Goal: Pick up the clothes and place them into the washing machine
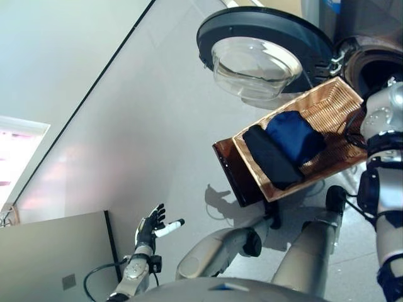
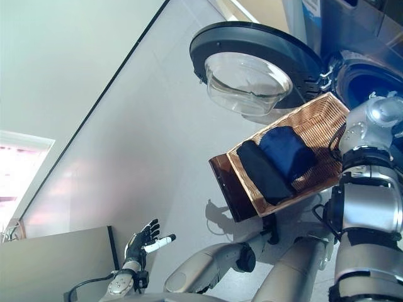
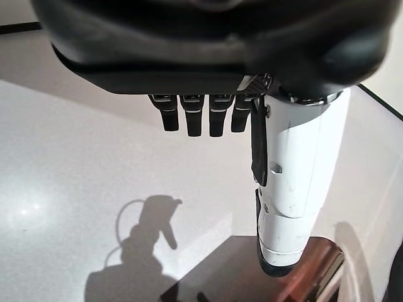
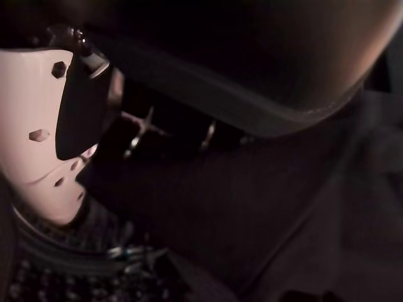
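Note:
A wicker basket (image 1: 327, 104) rests tilted on a dark brown box (image 1: 230, 167) beside the washing machine. A blue garment (image 1: 295, 135) and a black garment (image 1: 272, 156) lie in it. The machine's round door (image 1: 258, 56) stands open and the dark drum opening (image 1: 378, 66) is at the upper right. My right arm reaches past the basket into the drum. The right wrist view shows the right hand (image 4: 41, 132) by its white-covered thumb, among dark folds of cloth (image 4: 271, 207). My left hand (image 1: 150, 229) is open and empty low at the left, and also shows in the left wrist view (image 3: 198, 116).
A grey cabinet (image 1: 56, 258) stands at the lower left next to my left hand. Grey floor (image 1: 164, 126) spreads between it and the basket. A pale wall with a dark baseboard runs along the left.

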`<state>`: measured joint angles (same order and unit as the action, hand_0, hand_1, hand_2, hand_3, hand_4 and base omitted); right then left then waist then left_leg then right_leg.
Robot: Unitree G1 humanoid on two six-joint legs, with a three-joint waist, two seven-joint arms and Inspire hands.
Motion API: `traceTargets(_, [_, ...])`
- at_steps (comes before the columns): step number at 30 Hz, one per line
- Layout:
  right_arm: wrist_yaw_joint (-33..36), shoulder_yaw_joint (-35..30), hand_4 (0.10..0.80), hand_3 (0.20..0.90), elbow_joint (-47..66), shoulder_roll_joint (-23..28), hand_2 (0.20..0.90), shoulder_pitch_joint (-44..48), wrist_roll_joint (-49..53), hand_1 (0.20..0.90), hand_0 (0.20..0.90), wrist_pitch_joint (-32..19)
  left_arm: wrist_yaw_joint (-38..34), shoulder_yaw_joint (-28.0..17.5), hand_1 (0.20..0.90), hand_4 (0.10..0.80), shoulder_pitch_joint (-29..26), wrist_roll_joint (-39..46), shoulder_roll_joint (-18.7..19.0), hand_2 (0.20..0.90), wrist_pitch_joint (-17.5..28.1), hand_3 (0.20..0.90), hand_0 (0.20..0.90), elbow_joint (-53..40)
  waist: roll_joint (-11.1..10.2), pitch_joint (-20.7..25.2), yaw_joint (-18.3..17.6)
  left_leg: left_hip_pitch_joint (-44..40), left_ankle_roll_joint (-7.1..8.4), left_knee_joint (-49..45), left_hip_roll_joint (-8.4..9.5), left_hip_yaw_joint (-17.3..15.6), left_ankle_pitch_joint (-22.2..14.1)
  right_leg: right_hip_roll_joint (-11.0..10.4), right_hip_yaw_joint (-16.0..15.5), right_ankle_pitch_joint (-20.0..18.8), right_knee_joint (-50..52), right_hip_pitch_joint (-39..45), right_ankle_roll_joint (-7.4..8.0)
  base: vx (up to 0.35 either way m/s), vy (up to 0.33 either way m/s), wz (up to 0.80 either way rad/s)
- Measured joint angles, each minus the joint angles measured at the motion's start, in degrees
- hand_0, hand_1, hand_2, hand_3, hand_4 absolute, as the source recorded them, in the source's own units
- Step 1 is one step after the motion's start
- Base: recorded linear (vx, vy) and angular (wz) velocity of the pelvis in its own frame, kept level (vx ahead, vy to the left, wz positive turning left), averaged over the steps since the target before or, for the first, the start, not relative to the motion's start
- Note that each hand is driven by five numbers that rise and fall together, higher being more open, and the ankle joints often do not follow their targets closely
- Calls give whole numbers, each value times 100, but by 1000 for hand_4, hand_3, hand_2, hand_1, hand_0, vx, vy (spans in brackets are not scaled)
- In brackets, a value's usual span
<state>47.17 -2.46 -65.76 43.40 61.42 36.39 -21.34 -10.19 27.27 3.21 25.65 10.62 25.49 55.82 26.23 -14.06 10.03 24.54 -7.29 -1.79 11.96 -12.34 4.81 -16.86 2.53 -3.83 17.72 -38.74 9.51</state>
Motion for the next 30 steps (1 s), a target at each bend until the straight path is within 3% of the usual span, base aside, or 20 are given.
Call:
traceTargets(7, [-999, 41, 800, 900, -798, -595, 900, -25, 249, 900, 900, 16, 70, 53, 900, 800, -45, 13, -146, 900, -37, 900, 900, 108, -146, -122, -207, -100, -4, -13, -128, 47, 2, 171, 18, -3, 85, 58, -9, -14, -35, -9])
traceTargets(13, [-1571, 288, 800, 900, -1192, -1401, 900, -697, 448, 900, 900, 68, 104, 2, 900, 800, -137, -9, -269, 900, -132, 900, 900, 264, -269, -210, -305, -151, 6, -199, -277, 263, -16, 286, -146, 127, 263, 197, -182, -19, -70, 10])
traceTargets(19, [-1970, 800, 800, 900, -1284, -2202, 900, -1485, 172, 900, 900, 388, 82, -226, 900, 800, -145, -35, -341, 900, -178, 900, 900, 572, -618, -254, -284, -138, 26, -373, -407, 478, -5, 393, -376, 178, 309, 357, -277, -16, -77, 14])
traceTargets(24, [-1962, 1607, 800, 900, -1967, -2309, 900, -1527, -1348, 900, 900, 831, 15, -574, 900, 800, -237, -166, -280, 900, -188, 900, 900, 734, -1135, -223, -129, -80, 69, -479, -448, 711, 26, 386, -610, 193, 306, 463, -347, -58, -71, 21])
traceTargets(30, [-1842, 2296, 800, 900, -2415, -1984, 900, -1171, -2603, 900, 900, 1285, -18, -641, 900, 800, -222, -164, -195, 900, -258, 900, 900, 311, -1258, -233, 42, 339, 102, -817, -452, 978, 7, 376, -833, 201, 361, 374, -360, -63, -46, 26])
